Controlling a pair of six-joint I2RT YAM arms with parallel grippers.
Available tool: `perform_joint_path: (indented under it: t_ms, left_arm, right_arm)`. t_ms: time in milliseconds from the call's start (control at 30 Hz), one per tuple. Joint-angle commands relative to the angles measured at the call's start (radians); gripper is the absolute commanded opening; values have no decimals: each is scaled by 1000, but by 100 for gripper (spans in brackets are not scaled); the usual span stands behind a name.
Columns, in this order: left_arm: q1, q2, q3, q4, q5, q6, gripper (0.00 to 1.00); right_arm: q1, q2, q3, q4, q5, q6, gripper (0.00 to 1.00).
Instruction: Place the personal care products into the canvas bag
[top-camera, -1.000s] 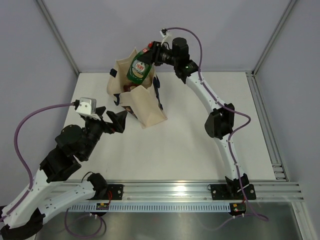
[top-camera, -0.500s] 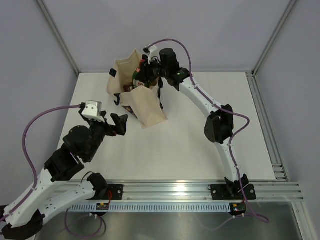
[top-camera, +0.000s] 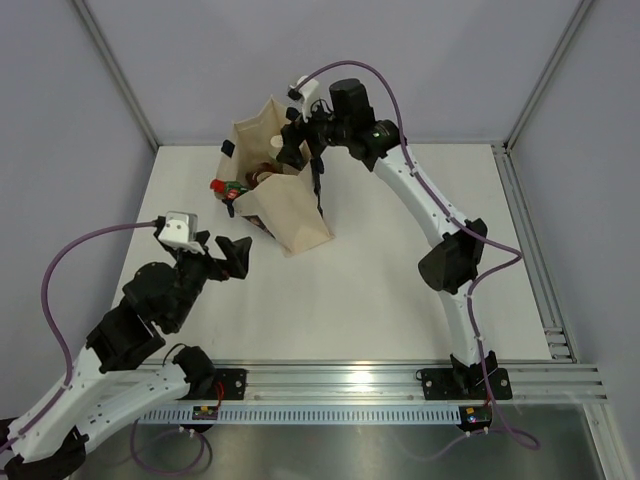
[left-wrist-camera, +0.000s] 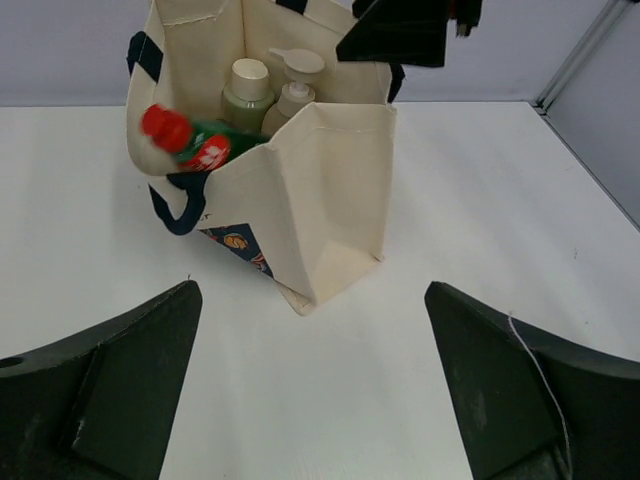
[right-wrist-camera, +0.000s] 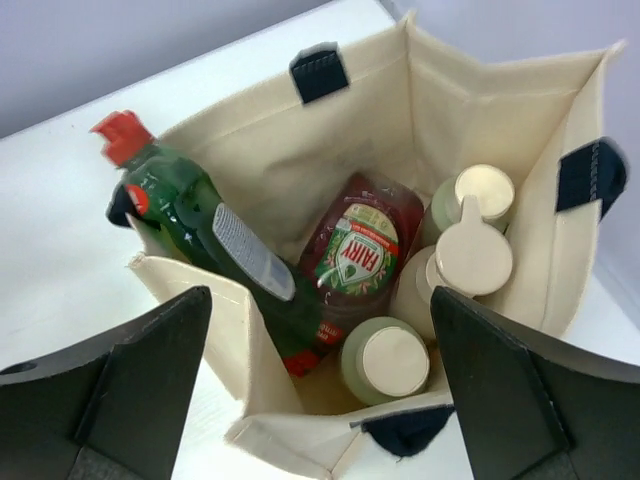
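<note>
The canvas bag (top-camera: 290, 210) stands upright on the bench (top-camera: 400, 270) with its mouth open. All 3 personal care products (right-wrist-camera: 385, 362) stand inside it along 1 side: 2 pale green bottles with whitish caps and a beige pump bottle (right-wrist-camera: 470, 262) between them. Beside them in the bag sits a red bottle (right-wrist-camera: 355, 250), and a green bottle (right-wrist-camera: 180, 210) with a red cap leans out over the rim. The right end effector (top-camera: 298, 143) hovers above the bag's mouth, fingers spread wide and holding nothing. The left end effector (top-camera: 222, 250) hangs over the bench near the bag, fingers apart and empty.
</note>
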Motion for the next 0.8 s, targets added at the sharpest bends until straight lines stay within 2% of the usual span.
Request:
perform_joint_path:
  t_ms: [0, 133, 267, 400, 533, 633, 667, 700, 767]
  left_arm:
    - [3, 43, 37, 1, -25, -41, 99]
    - [3, 100, 68, -29, -11, -49, 99]
    - [5, 102, 82, -36, -45, -60, 99]
    - [10, 115, 172, -125, -198, -138, 99]
    - [19, 186, 310, -278, -275, -267, 99]
    - [68, 301, 425, -401, -167, -343, 99]
    - [130, 335, 453, -426, -110, -375, 99]
    - [173, 390, 488, -446, 29, -383, 99]
    - [285, 421, 487, -422, 181, -361, 99]
  right_arm:
    - [-9, -96, 142, -81, 23, 43, 99]
    - [-21, -194, 29, -46, -14, 65, 99]
    - [-22, -225, -72, -44, -34, 63, 99]
    - [-35, -256, -132, -41, -68, 61, 99]
    - [-67, -305, -187, -21, -83, 94, 100]
    - [-91, -381, -279, 14, 50, 132, 100]
    - [-94, -406, -357, 28, 222, 143, 100]
    - [-96, -430, -397, 40, 309, 161, 99]
    - [-127, -516, -524, 46, 444, 161, 100]
